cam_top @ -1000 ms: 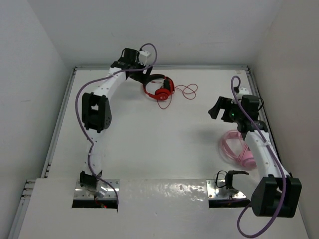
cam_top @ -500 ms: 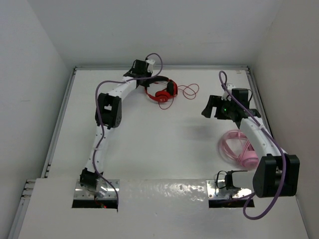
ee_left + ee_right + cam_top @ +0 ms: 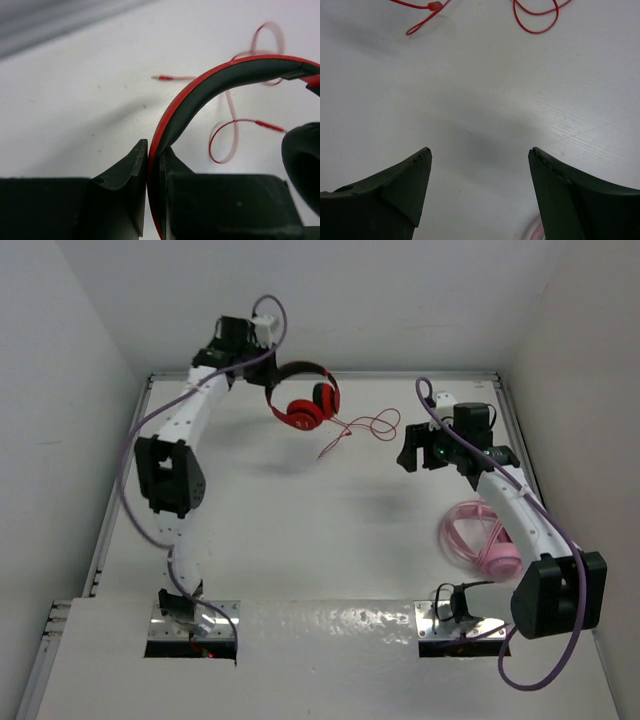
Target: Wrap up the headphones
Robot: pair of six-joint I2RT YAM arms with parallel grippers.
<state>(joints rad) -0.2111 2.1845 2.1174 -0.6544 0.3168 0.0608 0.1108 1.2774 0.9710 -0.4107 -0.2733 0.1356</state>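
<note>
The left gripper [image 3: 153,155] pinches the headphones [image 3: 305,400] by the band [image 3: 200,95] and has lifted them off the table [image 3: 300,540] at 12 o'clock. Their cable [image 3: 368,424] trails toward 1 o'clock. The right gripper [image 3: 480,160], fingers spread, has moved closer, likely to grab it.

Quick count from my end: two arms, left arm [image 3: 185,425] and right arm [image 3: 520,515], and two grippers, left gripper [image 3: 152,160] and right gripper [image 3: 480,152]. One pair of red headphones [image 3: 302,412], pinched in the left gripper. One red cable [image 3: 270,126] ahead of the right gripper, one pair of pink headphones behind it.
</note>
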